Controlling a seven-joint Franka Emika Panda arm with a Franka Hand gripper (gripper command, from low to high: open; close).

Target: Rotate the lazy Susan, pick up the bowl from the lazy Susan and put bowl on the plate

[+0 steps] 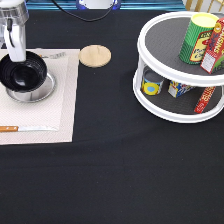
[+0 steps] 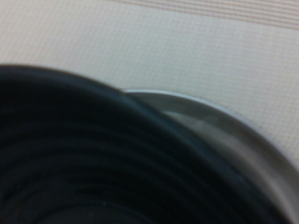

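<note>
Black tablecloth (image 1: 115, 175) covers the whole work surface; at the ext. view's top edge a strip of blue and a white object w/ a dark cable show, not much else of the room. On the ext. view's left lies a pale woven placemat (image 1: 45, 117) w/ a knife (image 1: 22, 129) near its bottom edge. The plate (image 1: 44, 91) sits on the mat, its silver rim showing on the right and bottom. The bowl (image 1: 24, 74) is over the plate, overlapping most of it and shifted a bit toward the left; can't say for sure whether it touches. The gripper (image 1: 15, 54) is at the bowl's upper rim, fingers pinched on the rim as far as the ext. view shows. Wrist view: bowl (image 2: 78, 165) w/ its ridges fills most of the frame, plate rim (image 2: 228, 130) curving just beside it, placemat (image 2: 206, 55) behind. A round wooden disc (image 1: 95, 55) lies just off the mat's top right corner. The lazy Susan (image 1: 181, 67) stands well apart on the ext. view's right, w/ cans and boxes on both tiers.
</note>
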